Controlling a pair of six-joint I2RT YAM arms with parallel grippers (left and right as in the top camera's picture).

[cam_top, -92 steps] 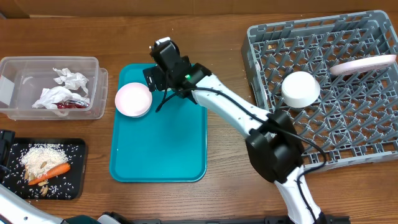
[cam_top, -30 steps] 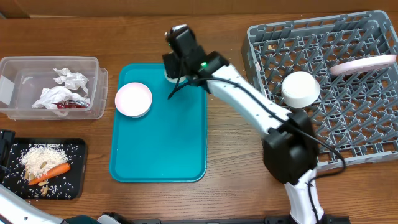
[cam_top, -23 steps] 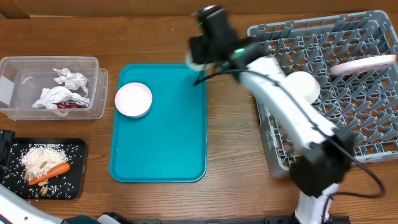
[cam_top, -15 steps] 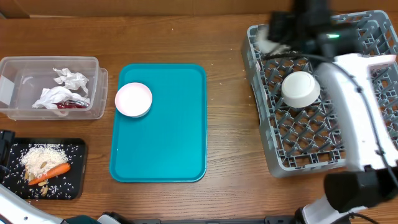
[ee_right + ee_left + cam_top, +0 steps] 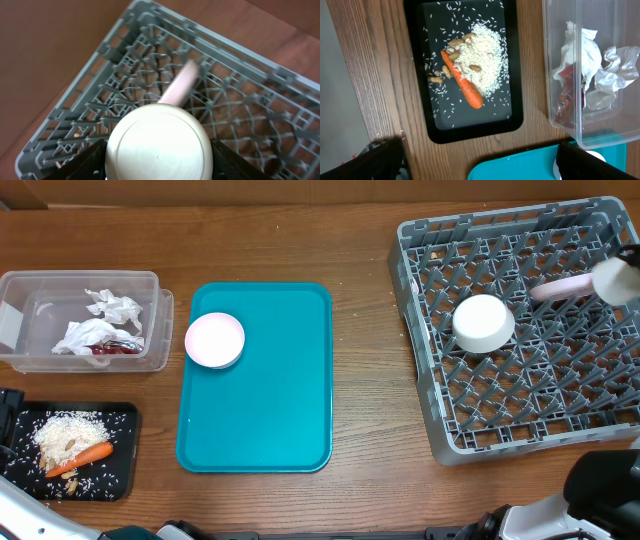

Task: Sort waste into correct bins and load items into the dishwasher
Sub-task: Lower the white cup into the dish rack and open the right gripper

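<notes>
R gripper pinches the small white cup over the dish rack's far-right part, above the pink plate; set it btwn pegs w/o knocking that plate. L gripper spread by black tray. Count: 1 cup; 1 white bowl + 1 plate in rack; 1 pink bowl on teal tray.

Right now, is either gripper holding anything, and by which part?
The right gripper holds the small white cup by its sides, over the grey rack. The left gripper is open and empty.
</notes>
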